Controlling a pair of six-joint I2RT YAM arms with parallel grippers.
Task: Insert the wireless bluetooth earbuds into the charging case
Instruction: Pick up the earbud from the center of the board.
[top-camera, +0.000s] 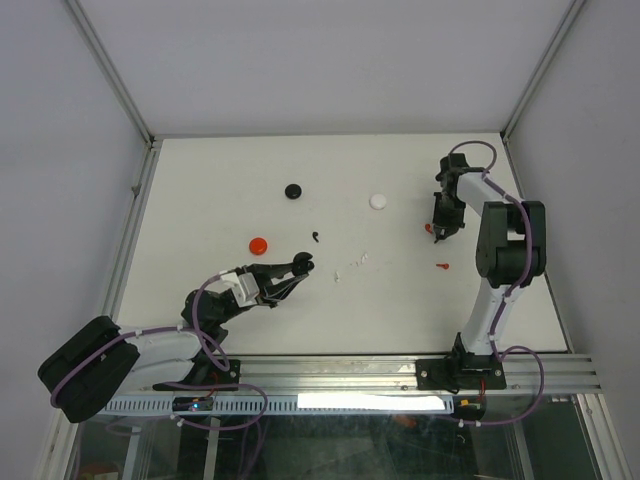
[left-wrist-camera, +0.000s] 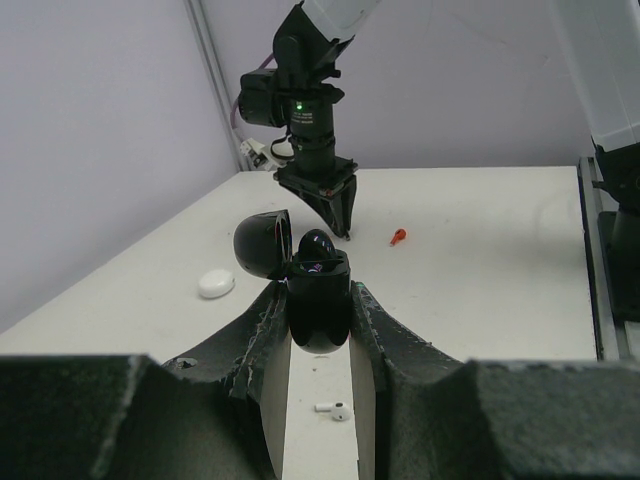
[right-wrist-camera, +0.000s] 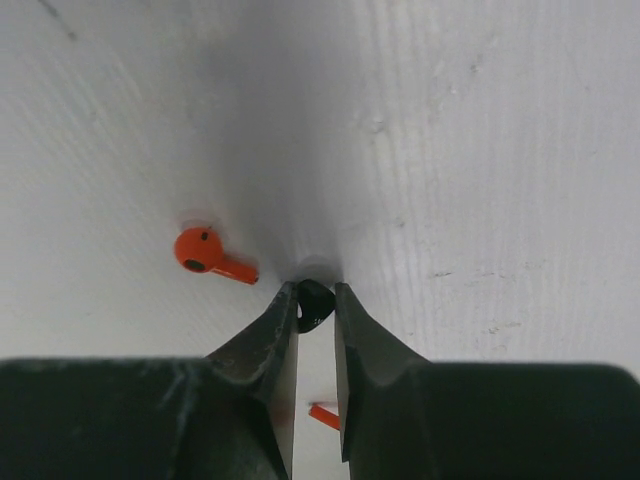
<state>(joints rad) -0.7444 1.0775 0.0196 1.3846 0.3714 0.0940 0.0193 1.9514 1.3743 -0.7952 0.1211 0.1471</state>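
The right fingers (right-wrist-camera: 283, 325) are closed on a black earbud (right-wrist-camera: 316, 301), which is pinched at their very tips. The tips point down at the surface (right-wrist-camera: 480, 150). Only the right wrist view shows this grip clearly; from above, just a small dark tip shows between the fingertips. One red earbud (right-wrist-camera: 205, 252) lies just beside the tips, apart from them. A second red earbud (top-camera: 441, 266) lies near, toward the arm bases.

The left fingers (left-wrist-camera: 262, 345) are clamped on the black charging case (left-wrist-camera: 320, 305), held clear of the surface with its lid (left-wrist-camera: 262, 245) hinged open. The left wrist view alone shows the open lid and a dark rounded piece in the case mouth; the top view gives only a black lump.

Further out, the top view shows a loose black earbud (top-camera: 316, 237) and white earbuds (top-camera: 338, 273) near the case. Beyond them lie a black disc (top-camera: 293, 191), a white disc (top-camera: 378, 201) and a red disc (top-camera: 259, 244).
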